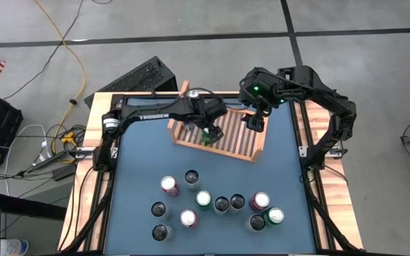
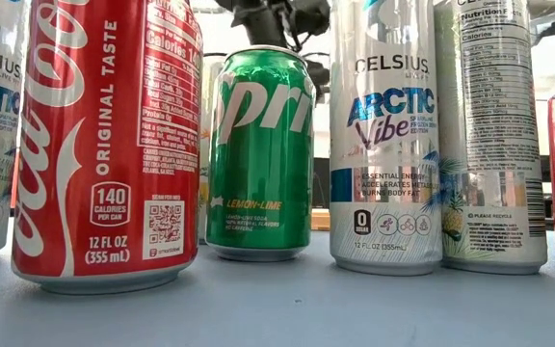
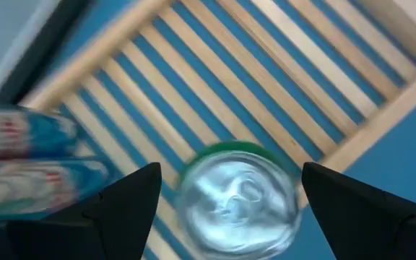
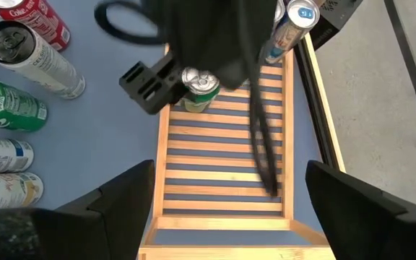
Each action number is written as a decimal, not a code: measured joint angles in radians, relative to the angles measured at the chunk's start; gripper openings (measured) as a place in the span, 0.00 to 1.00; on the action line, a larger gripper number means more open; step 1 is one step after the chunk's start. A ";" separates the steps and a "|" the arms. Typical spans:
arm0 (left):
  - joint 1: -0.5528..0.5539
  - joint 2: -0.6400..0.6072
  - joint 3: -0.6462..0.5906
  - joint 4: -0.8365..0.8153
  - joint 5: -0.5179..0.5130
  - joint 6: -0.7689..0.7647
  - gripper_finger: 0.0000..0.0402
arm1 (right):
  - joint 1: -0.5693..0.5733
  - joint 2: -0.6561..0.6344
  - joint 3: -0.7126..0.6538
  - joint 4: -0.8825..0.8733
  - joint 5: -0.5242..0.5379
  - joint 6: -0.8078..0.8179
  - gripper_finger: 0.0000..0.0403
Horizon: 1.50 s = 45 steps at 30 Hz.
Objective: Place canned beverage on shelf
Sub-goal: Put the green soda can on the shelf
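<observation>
Green can (image 3: 238, 198) upright on shelf (image 3: 266, 79), between open left jaws.

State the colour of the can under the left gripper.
Green with a silver top: the can stands on the shelf, clearest in the right wrist view.

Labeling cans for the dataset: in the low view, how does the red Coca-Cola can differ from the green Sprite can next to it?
The Coca-Cola can is red with white lettering; the Sprite can is green with a yellow Lemon-Lime line. The Coca-Cola can stands nearer the camera and runs past the picture's top; the Sprite can sits farther back, its rim visible. Both stand upright on the blue table.
</observation>
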 joint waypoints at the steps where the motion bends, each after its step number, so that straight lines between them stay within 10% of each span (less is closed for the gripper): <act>1: -0.004 0.012 0.000 -0.005 0.006 0.001 0.80 | 0.000 0.000 0.000 0.000 0.000 0.000 0.86; 19: -0.010 0.040 0.001 -0.085 0.088 0.033 0.78 | 0.000 0.000 0.000 0.000 -0.002 -0.008 0.85; 45: 0.111 0.043 0.055 -0.090 0.344 0.859 0.72 | -0.002 0.000 0.000 0.000 0.003 -0.052 0.85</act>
